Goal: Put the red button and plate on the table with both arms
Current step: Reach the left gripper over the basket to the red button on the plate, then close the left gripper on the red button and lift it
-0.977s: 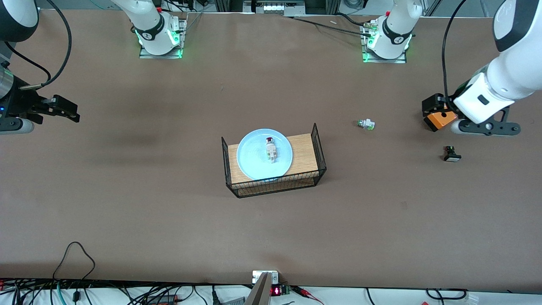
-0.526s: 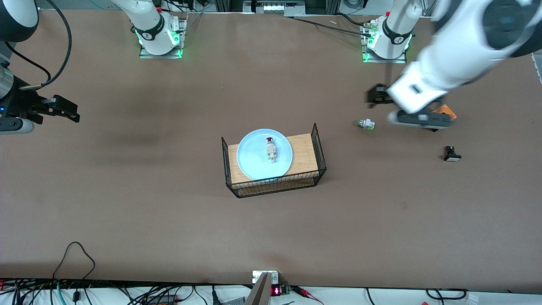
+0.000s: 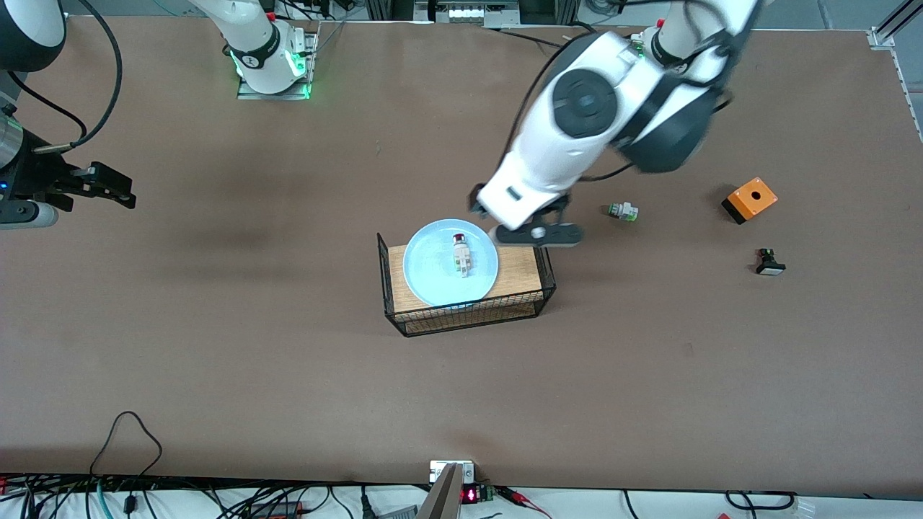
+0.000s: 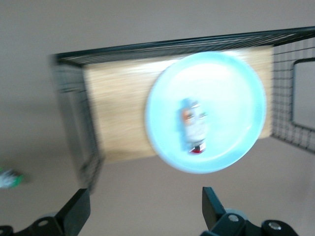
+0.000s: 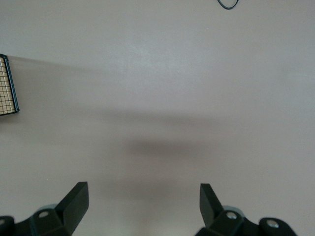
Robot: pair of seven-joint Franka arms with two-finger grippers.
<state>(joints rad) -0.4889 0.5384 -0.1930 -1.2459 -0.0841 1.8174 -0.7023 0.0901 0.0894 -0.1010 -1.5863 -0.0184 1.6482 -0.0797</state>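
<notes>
Matte brown tabletop (image 3: 288,375) fills nearly the whole front view; even overhead light, soft shadows; pale strip along the nearest edge carries tangled black cables (image 3: 130,497) and a small board with a red lit display (image 3: 470,494); metal framing (image 3: 461,11) and more wiring at the farthest edge; green glow at two base plates (image 3: 274,90).
</notes>
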